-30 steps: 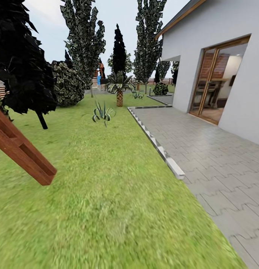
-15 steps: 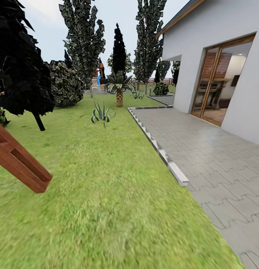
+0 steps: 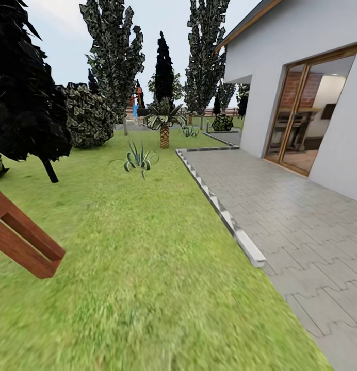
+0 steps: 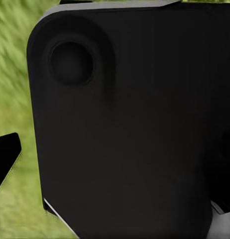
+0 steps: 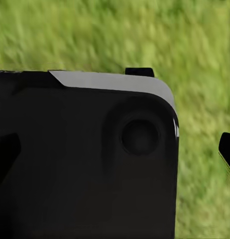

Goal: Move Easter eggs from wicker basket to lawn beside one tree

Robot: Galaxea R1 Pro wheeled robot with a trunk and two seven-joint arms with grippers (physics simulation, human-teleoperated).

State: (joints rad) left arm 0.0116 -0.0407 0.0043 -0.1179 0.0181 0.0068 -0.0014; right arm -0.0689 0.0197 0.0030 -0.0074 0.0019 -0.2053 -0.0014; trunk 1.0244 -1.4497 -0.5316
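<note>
Bright green mottled lawn (image 3: 147,268) stretching ahead beside grey paved patio (image 3: 302,216) and white house wall (image 3: 281,67), reddish-brown wooden beam (image 3: 23,242) at left, short scaly-trunked palm (image 3: 164,123) far off, black housings blocking both wrist views, finger state impossible to tell

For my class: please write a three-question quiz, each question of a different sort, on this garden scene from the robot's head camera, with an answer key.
1. True or false: the paved patio lies to the right of the lawn.
2. Which stands nearest the small spiky plant?
A. the short palm
B. the glass door
C. the wooden beam
3. Fill in: the house wall is coloured ____.

Key: 1 true; 2 A; 3 white.
</note>
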